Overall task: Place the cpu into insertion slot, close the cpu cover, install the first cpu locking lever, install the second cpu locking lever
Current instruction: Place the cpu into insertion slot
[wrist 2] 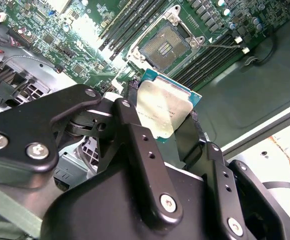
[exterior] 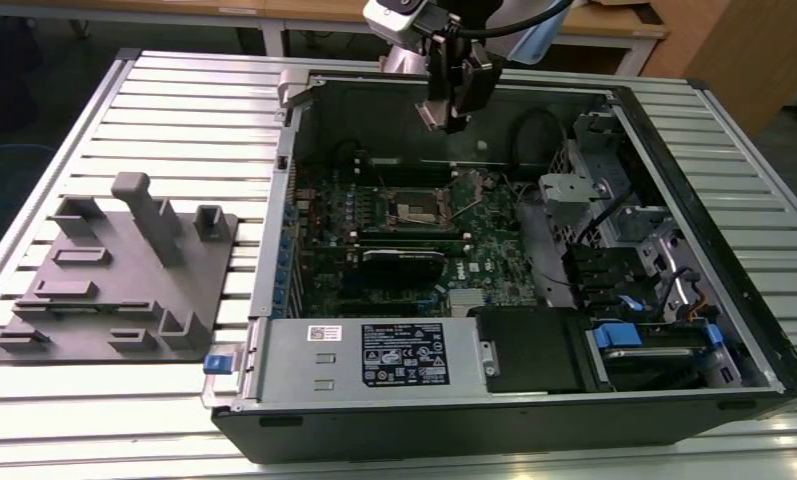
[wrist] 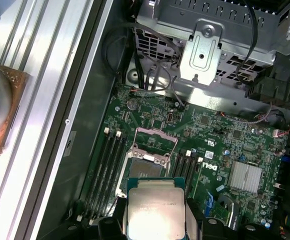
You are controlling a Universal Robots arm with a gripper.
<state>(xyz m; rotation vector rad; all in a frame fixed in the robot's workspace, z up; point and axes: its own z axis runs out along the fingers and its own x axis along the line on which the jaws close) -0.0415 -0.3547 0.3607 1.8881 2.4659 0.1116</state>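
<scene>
One step, the first, is in hand: the pincer (exterior: 453,120) is clamped on the cpu (wrist: 155,212), held aloft, apart from the empty insertion slot (wrist: 146,167). Seating it, I judge, calls for squaring its edges with the slot.

1. This is a robotics lab or test workshop, not a home.
2. The work surface is a table (exterior: 171,110) of ribbed aluminium profiles, the kind rigs are mounted on.
3. On it lies an open desktop computer case (exterior: 505,425) with its motherboard (exterior: 331,230) bared.
4. Beside the case sits a grey fixture plate (exterior: 118,290) with moulded part holders.
5. A robot arm (exterior: 518,25) hangs over the case, its gripper (exterior: 454,122) clamping the cpu (wrist 2: 165,107).
6. Wooden desks (exterior: 598,20) stand behind the table.
</scene>
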